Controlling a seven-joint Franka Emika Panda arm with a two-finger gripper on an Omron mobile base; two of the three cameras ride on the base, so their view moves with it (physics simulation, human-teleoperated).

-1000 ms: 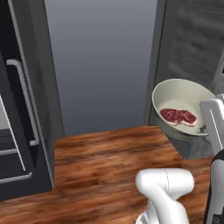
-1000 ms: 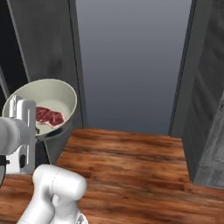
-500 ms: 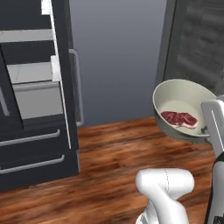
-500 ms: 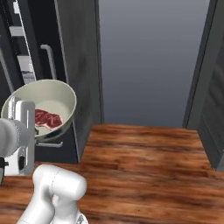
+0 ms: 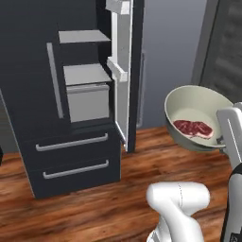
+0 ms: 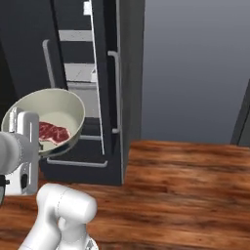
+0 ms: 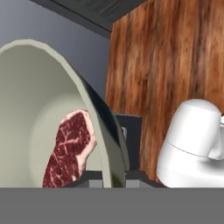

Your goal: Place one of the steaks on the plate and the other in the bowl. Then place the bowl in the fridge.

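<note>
A: Fingers at the bottom centre of the hand view – clamped on what?

B: On the rim of the bowl, a deep cream-green one, tilted, at right in the left base view. The dark red marbled steak lies inside.

A: And the arm?

B: Raised, carrying the bowl above the wood floor. The fridge, upper left, has one door open.

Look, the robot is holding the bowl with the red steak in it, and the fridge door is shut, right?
Not quite. The gripper does hold the bowl with the red steak in it, but the fridge is not shut: one upper door stands open, with shelves showing inside. The left base view shows it.
</note>
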